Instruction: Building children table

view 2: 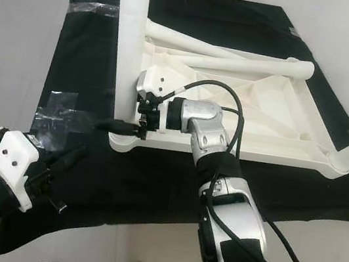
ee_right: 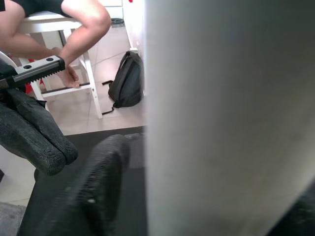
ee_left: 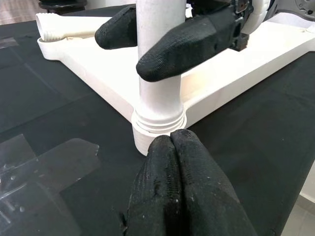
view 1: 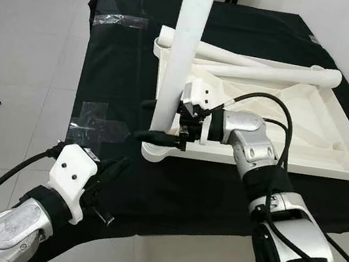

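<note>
Right gripper (view 1: 153, 121), frame centre, has its open fingers around an upright table leg (view 1: 186, 46) seated in the inverted tabletop (view 1: 319, 137) corner; left gripper (view 1: 115, 168), lower left, fingers pressed together, holds nothing.

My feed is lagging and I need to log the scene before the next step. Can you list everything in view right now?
Upside-down white plastic tabletop: one, white, lying on the black cloth.
Upright white plastic table legs: two, white, standing in the tabletop's near left and near right corner sockets.
Loose white plastic table legs: two, white, lying across the far part of the tabletop.
Black cloth: one, black, covering the work surface.
Clear tape patches: two, transparent, stuck on the cloth left of the tabletop.
Dark backpack: one, dark, on the tiled floor beside a white stool.
Person: one, seated on the stool.
Right gripper: fingers either side of the left upright leg near its base.
Left gripper: shut, empty, near the corner socket.
</note>
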{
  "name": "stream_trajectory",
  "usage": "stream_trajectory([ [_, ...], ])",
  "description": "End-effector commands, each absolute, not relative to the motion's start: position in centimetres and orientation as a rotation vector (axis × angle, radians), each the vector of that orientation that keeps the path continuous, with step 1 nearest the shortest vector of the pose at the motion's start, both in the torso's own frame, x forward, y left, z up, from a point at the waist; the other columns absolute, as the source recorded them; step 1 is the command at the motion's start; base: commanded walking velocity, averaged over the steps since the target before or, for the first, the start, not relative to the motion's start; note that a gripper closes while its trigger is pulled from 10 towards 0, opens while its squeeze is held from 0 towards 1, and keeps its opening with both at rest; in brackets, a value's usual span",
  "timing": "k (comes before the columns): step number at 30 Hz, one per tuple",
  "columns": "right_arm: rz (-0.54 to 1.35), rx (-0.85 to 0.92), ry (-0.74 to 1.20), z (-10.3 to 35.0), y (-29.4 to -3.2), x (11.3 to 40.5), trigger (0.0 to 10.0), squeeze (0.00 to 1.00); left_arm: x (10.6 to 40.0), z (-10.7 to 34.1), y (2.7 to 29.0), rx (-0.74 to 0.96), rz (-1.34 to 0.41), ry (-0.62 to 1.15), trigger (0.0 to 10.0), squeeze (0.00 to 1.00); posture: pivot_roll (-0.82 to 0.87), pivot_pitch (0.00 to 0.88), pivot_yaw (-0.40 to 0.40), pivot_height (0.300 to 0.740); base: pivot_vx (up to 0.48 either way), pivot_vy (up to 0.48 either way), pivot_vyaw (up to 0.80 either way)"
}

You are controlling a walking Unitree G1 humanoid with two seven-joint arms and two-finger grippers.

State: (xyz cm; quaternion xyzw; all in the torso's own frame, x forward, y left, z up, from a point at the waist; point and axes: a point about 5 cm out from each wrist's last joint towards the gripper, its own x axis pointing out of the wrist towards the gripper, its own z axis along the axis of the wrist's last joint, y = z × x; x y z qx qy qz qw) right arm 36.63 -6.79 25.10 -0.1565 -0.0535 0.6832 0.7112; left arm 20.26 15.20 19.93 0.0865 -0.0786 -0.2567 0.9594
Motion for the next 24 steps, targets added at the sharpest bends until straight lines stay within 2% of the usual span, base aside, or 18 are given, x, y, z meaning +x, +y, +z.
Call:
stream_trajectory([
  [1, 1.571, -0.372, -0.106, 24.8, -6.2, 36.4, 0.0, 0.00, 19.9, 19.8, 15.0, 0.178, -0.530, -0.150, 10.0, 0.00, 0.17, 0.222, -0.137, 0.740, 0.000, 0.000, 0.00],
  [9, 1.510, -0.392, -0.101, 23.6, -7.9, 36.8, 0.0, 0.00, 19.9, 19.8, 15.1, 0.172, -0.531, -0.152, 10.0, 0.00, 0.14, 0.227, -0.131, 0.740, 0.000, 0.000, 0.00],
  [11, 1.352, -0.343, -0.099, 22.5, -8.9, 36.9, 0.0, 0.00, 19.9, 19.8, 15.1, 0.167, -0.533, -0.151, 10.0, 0.00, 0.12, 0.231, -0.132, 0.740, 0.000, 0.000, 0.00],
  [15, 1.283, -0.323, -0.101, 21.9, -9.3, 36.9, 0.0, 0.00, 19.9, 19.8, 15.1, 0.166, -0.534, -0.151, 10.0, 0.00, 0.12, 0.231, -0.133, 0.740, 0.000, 0.000, 0.00],
  [16, 1.125, -0.324, -0.098, 20.9, -9.3, 36.7, 0.0, 0.00, 19.9, 19.8, 15.2, 0.164, -0.534, -0.149, 10.0, 0.00, 0.12, 0.238, -0.140, 0.740, 0.000, 0.000, 0.00],
  [17, 1.125, -0.324, -0.098, 20.9, -9.3, 36.7, 0.0, 0.00, 19.9, 19.8, 15.2, 0.164, -0.534, -0.149, 10.0, 0.00, 0.12, 0.238, -0.140, 0.740, 0.000, 0.000, 0.00],
  [18, 0.777, -0.171, -0.068, 19.5, -8.9, 36.5, 0.0, 0.00, 19.9, 19.9, 15.2, 0.151, -0.533, -0.152, 10.0, 0.00, 0.11, 0.241, -0.120, 0.740, 0.000, 0.000, 0.00],
  [19, 0.777, -0.171, -0.068, 19.5, -8.9, 36.5, 0.0, 0.00, 19.9, 19.9, 15.2, 0.151, -0.533, -0.152, 10.0, 0.00, 0.11, 0.241, -0.120, 0.740, 0.000, 0.000, 0.00],
  [20, 0.720, -0.226, -0.062, 17.8, -7.3, 34.5, 0.0, 0.00, 19.9, 20.0, 15.4, 0.150, -0.533, -0.151, 10.0, 0.00, 0.13, 0.242, -0.114, 0.740, 0.000, 0.000, 0.00],
  [21, 0.720, -0.226, -0.062, 17.8, -7.3, 34.5, 0.0, 0.00, 19.9, 20.0, 15.4, 0.150, -0.533, -0.151, 10.0, 0.00, 0.13, 0.242, -0.114, 0.740, 0.000, 0.000, 0.00],
  [22, 0.723, -0.268, -0.072, 17.1, -6.1, 33.1, 0.0, 0.00, 19.9, 20.1, 15.4, 0.146, -0.532, -0.152, 10.0, 0.00, 0.10, 0.232, -0.098, 0.740, 0.000, 0.000, 0.00],
  [24, 0.750, -0.269, -0.090, 17.3, -5.4, 33.1, 0.0, 0.00, 20.1, 20.0, 15.4, 0.149, -0.532, -0.152, 10.0, 0.00, 0.12, 0.235, -0.121, 0.740, 0.000, 0.000, 0.00],
])
